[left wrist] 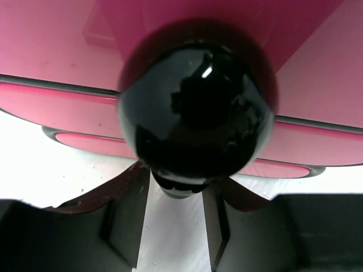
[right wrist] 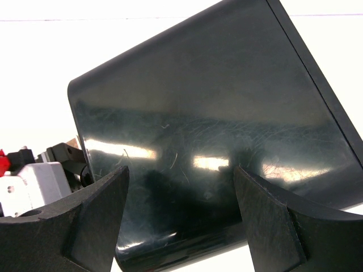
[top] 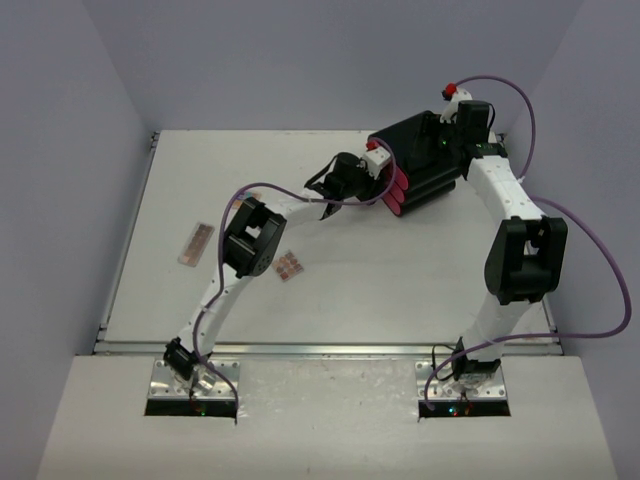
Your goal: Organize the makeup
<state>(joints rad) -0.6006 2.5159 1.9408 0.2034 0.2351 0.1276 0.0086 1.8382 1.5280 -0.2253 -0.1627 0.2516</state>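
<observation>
Table's far edge (top: pixel 260 133): left gripper (left wrist: pixel 178 195) around drawer knob (left wrist: pixel 195 107)

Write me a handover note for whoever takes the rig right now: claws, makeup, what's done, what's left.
Left claw part open at the black knob of a pink drawer in the black box.
Right claw open, facing the box's black side, holding nothing.
Two palettes lie loose on the table, left of the box.
Done: no makeup seen stowed.
Left: probably pull the drawer, then put both palettes in.
</observation>
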